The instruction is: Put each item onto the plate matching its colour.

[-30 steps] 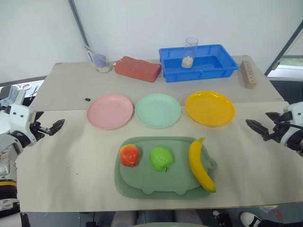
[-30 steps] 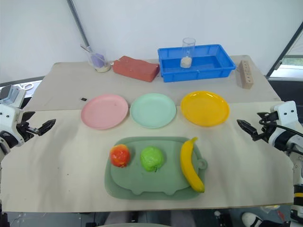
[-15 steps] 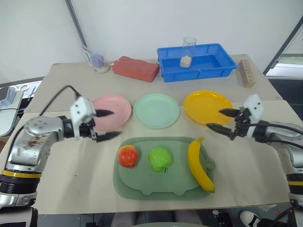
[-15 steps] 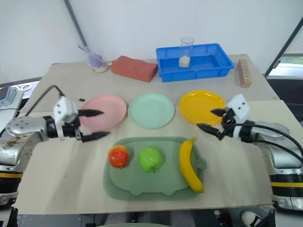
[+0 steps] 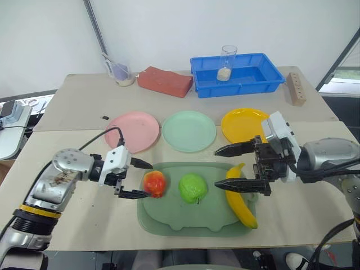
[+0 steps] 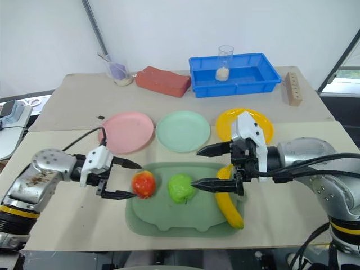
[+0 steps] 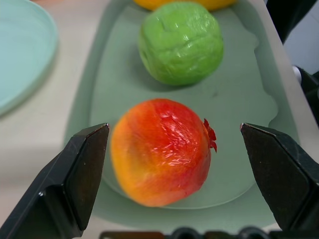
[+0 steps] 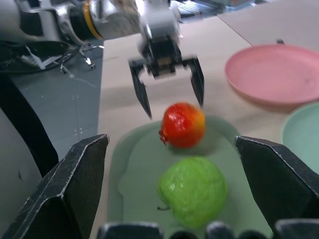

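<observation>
Both arms have swung inward from the table's edges to the large rounded green tray (image 5: pixel 169 216).
Left gripper (image 5: pixel 142 179), fingers wide and empty, flanks the small red-and-yellow toy apple (image 5: pixel 154 183) from 9 o'clock; right gripper (image 5: pixel 225 167), equally wide, hangs above the long curved yellow toy banana (image 5: pixel 241 203).

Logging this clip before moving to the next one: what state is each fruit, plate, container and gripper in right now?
Red-and-yellow apple: on the green tray, unheld.
Green apple: on the tray, unheld.
Banana: on the tray's edge, unheld.
Pink plate: empty.
Mint green plate: empty.
Orange-yellow plate: empty.
Blue bin: holds an upright glass.
Left gripper: open, flanking the red-and-yellow apple.
Right gripper: open, above the tray.
</observation>
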